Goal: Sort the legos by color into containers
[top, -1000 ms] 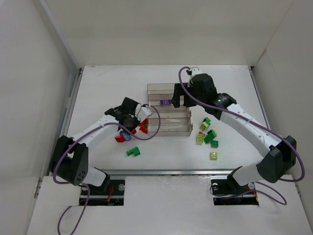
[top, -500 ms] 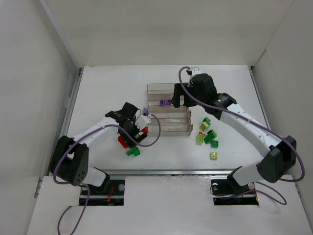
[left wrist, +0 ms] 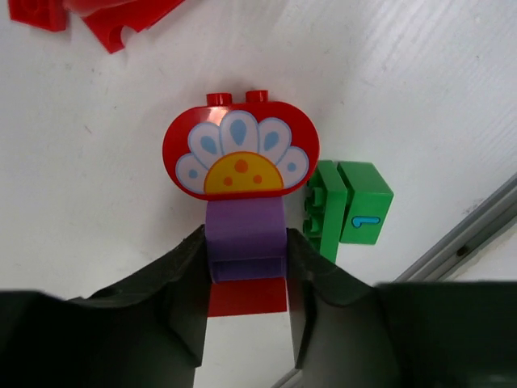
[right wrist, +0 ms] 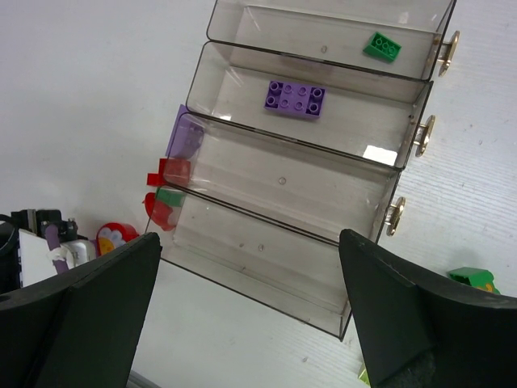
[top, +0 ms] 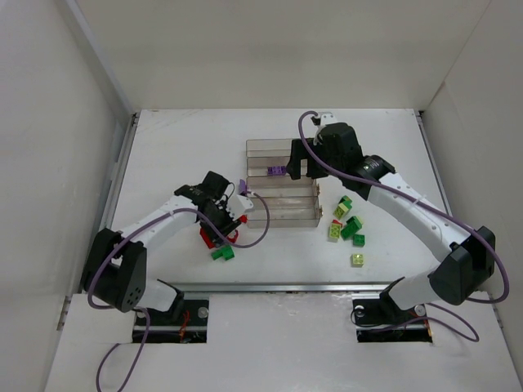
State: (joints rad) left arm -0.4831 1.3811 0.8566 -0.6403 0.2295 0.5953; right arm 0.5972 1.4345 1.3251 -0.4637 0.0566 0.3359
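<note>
In the left wrist view my left gripper (left wrist: 246, 246) is shut on a purple brick (left wrist: 244, 230). The brick sits against a red rounded brick with a flower print (left wrist: 241, 151), and a flat red piece (left wrist: 247, 297) lies under it. A green brick (left wrist: 347, 210) lies just to its right. In the top view the left gripper (top: 219, 227) is low over the table, near-left of the clear tray (top: 317, 214). My right gripper (top: 294, 163) hovers over the tray, open and empty. The right wrist view shows the tray's four compartments (right wrist: 242, 283): a green brick (right wrist: 380, 46) in the top one, a purple brick (right wrist: 296, 98) in the second.
Several lime and green bricks (top: 345, 222) lie right of the tray, with one lime brick (top: 358, 259) nearer the front. Red bricks (left wrist: 121, 24) and another purple brick (right wrist: 184, 133) lie by the tray's left end. A metal rail (top: 278, 287) runs along the near table edge.
My left gripper has moved from the tray's left end toward the near edge and lowered among the red bricks beside the green one. The right arm has not moved.
</note>
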